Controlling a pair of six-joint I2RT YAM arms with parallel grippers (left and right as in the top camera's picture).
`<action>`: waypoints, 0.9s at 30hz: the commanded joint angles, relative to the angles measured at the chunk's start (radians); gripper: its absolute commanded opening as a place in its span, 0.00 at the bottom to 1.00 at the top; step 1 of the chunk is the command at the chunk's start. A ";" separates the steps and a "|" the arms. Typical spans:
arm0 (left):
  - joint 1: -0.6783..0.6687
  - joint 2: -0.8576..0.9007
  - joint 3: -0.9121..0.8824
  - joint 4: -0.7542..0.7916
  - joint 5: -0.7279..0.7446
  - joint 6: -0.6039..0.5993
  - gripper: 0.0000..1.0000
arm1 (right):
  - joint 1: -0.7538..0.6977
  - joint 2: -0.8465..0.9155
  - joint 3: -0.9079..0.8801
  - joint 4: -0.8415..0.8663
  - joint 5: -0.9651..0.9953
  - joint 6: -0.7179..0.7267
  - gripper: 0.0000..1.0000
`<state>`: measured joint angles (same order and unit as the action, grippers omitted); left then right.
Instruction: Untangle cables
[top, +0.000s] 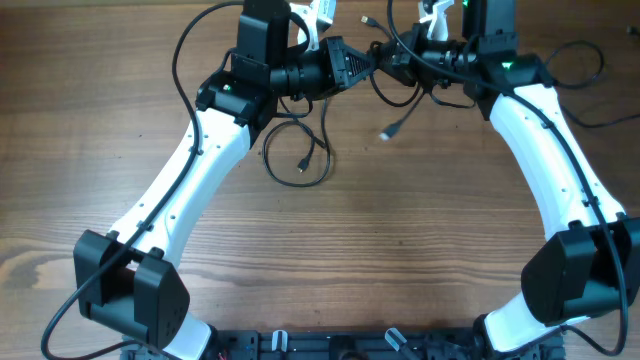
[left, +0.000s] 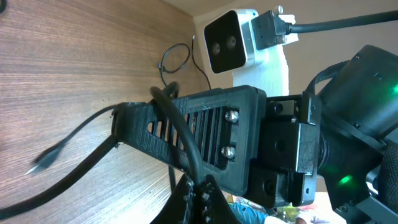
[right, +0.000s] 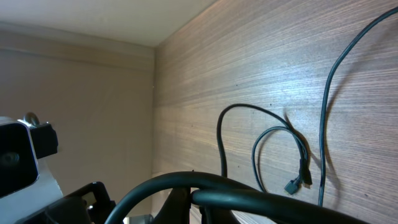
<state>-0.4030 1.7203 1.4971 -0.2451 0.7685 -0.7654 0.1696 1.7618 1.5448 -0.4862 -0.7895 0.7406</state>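
Both grippers meet at the table's far edge, raised above it. My left gripper (top: 362, 62) is shut on a thin black cable (left: 180, 134) that drapes over the right gripper's finger; in the left wrist view its jaws (left: 200, 198) pinch the cord. One strand hangs down to a plug (top: 385, 135), also seen in the left wrist view (left: 43, 160). My right gripper (top: 388, 62) appears shut on the same black cable (right: 261, 198) at its jaws (right: 214, 208). A second cable lies in a loose loop (top: 302, 165) on the table under the left arm, and shows in the right wrist view (right: 277, 134).
The wooden table (top: 330, 260) stretches toward the front. A thin black cable curls on the table at the far right (top: 580, 68). White camera mounts are fixed to the grippers. The right wrist's white camera (left: 227, 40) is close to the left gripper.
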 joint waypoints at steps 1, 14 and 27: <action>-0.011 -0.004 0.009 0.006 0.058 -0.006 0.04 | -0.004 0.023 0.004 0.015 -0.002 -0.005 0.04; 0.062 -0.003 0.009 -0.380 -0.444 0.103 0.04 | -0.256 -0.127 0.005 0.100 -0.694 -0.131 0.04; -0.047 -0.003 0.008 -0.612 -0.335 0.291 0.04 | -0.417 -0.129 0.004 0.447 -0.536 0.167 0.04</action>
<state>-0.4389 1.7168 1.5105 -0.8673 0.3851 -0.5159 -0.2493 1.6527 1.5299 0.0620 -1.4082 1.0088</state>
